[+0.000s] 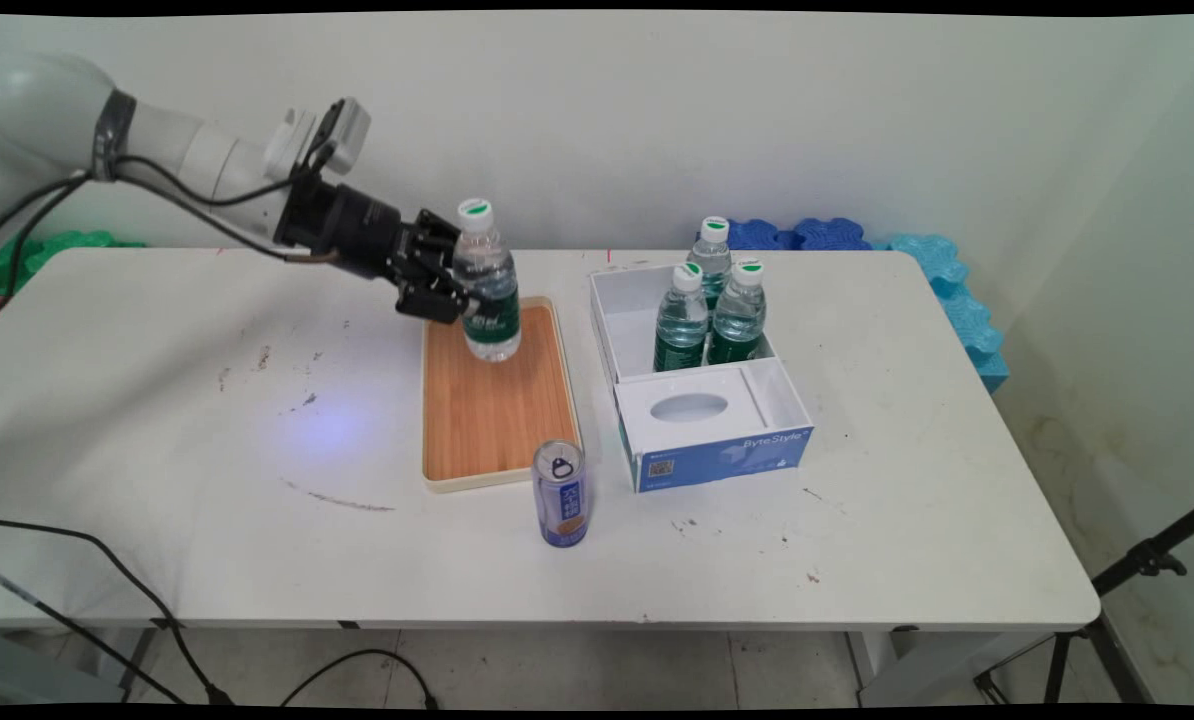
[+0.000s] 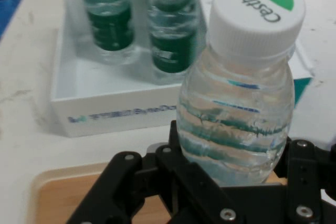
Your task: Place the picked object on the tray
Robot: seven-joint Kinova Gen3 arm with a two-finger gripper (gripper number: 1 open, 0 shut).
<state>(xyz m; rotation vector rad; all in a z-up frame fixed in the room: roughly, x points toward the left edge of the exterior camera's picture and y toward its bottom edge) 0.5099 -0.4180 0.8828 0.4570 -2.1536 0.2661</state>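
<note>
Gripping a water bottle (image 1: pixel 486 290) upright between them, the fingers (image 1: pixel 449 296) stay-free clamp its label band — above the wooden tray (image 1: pixel 492 420).

I see a plain pale wall (image 1: pixel 597 120) behind the scuffed white worktop (image 1: pixel 907 520), blue foam mats (image 1: pixel 947 290) along its far right side, and tiled floor (image 1: pixel 577 670) below.

Four water bottles (image 1: pixel 486 290), one can (image 1: pixel 561 493), one tray (image 1: pixel 492 410), one box (image 1: pixel 702 400).
</note>
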